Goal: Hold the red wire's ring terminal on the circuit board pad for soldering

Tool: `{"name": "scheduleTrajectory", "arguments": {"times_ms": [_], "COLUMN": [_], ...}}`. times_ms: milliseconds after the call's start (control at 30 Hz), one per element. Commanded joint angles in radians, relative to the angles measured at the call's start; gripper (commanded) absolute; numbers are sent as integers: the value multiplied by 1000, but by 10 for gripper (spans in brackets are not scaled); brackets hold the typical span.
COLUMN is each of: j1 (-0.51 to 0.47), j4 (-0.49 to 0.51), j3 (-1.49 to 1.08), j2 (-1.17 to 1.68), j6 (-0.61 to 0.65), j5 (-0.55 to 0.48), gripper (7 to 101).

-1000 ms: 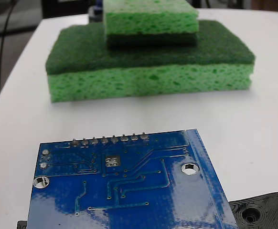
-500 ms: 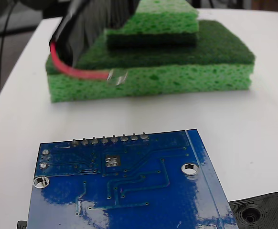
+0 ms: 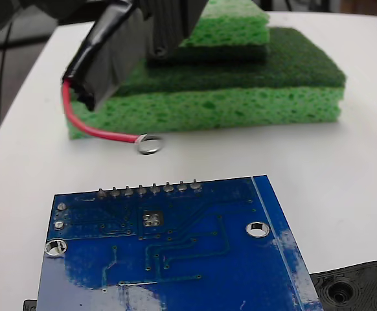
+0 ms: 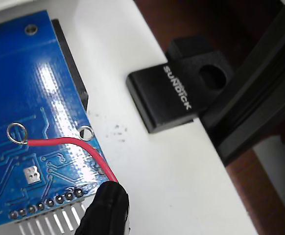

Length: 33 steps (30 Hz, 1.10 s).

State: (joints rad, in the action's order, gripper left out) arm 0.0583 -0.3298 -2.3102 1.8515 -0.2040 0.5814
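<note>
The blue circuit board (image 3: 195,259) lies at the front of the fixed view, its pin row on the far edge. The small silvery pad (image 3: 151,219) sits just in front of those pins. My gripper (image 3: 153,29) comes in from the top left, shut on the black sleeve (image 3: 107,55) of the red wire (image 3: 91,126). The wire curves down to the ring terminal (image 3: 148,144), which hangs over the white table between the sponge and the board, short of the pins. In the wrist view the ring terminal (image 4: 16,132) appears over the board (image 4: 30,83), up and left of the pad (image 4: 31,174).
Two stacked green sponges (image 3: 240,103) stand behind the board, right next to the gripper. A black plastic part with holes (image 3: 363,288) lies at the front right. In the wrist view a black block marked SUNDICK (image 4: 177,93) sits at the table edge beside a dark frame (image 4: 260,98).
The gripper came in from the top left with the wire, absent a second ago. The ring has dropped from in front of the sponge to just above the table, nearer the board.
</note>
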Motion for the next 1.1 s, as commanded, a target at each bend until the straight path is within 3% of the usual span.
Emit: {"name": "scheduleTrajectory", "arguments": {"times_ms": [33,233,1100], "j1": [26,43,37], "j4": [15,110,35], "j3": [8,-52,-2], "j2": [0,-9,-55], "j6": [2,3,2], "j5": [41,44,91], "gripper": [1003,1003,1003]}}
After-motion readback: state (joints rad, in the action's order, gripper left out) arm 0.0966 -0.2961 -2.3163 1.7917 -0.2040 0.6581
